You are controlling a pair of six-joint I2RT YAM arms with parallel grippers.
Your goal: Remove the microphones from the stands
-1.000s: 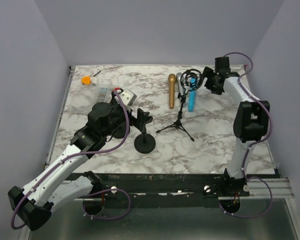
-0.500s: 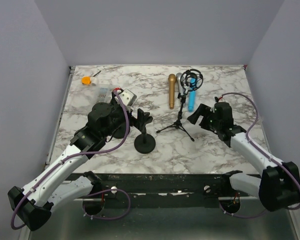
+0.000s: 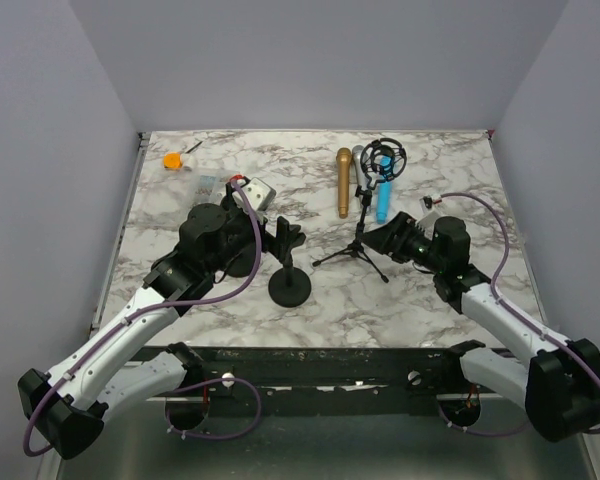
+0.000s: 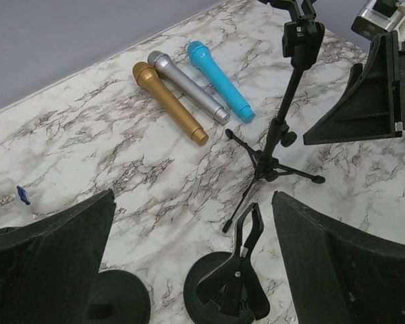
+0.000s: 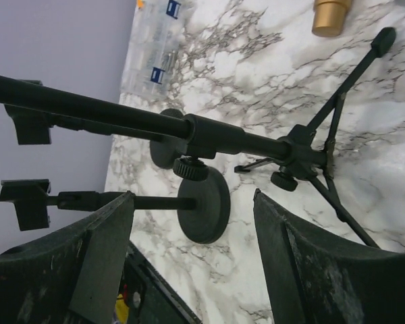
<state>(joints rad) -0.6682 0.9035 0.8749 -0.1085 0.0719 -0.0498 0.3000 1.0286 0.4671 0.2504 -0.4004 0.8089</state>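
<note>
While the right hand (image 3: 380, 238) sits at 3 o'clock from the tripod (image 4: 279, 128) with its jaws apart and released, the pole lies just past its fingertips in the wrist view, untouched. The tripod stands upright near the middle of the counter (image 3: 430, 300). Three mics lie flat and side by side at 12 o'clock from its feet: the gold mic (image 4: 170, 101), the silver mic (image 4: 189, 86) and the blue mic (image 4: 221, 81), which is nearest the pole. Whether anything sits in the ring mount (image 3: 385, 155) atop the tripod I cannot tell. The left hand (image 4: 192, 202) is spread wide and grasps nothing. It hangs over a disc stand (image 4: 223, 297), at 8 o'clock from the tripod, whose clip points up between the fingers. At 10 o'clock on the counter sits a clear box (image 3: 205, 182). Small blue-marked pieces show through its wall, too small to name. An orange piece (image 3: 172, 160) lies outside the box, at 11 o'clock from it.
</note>
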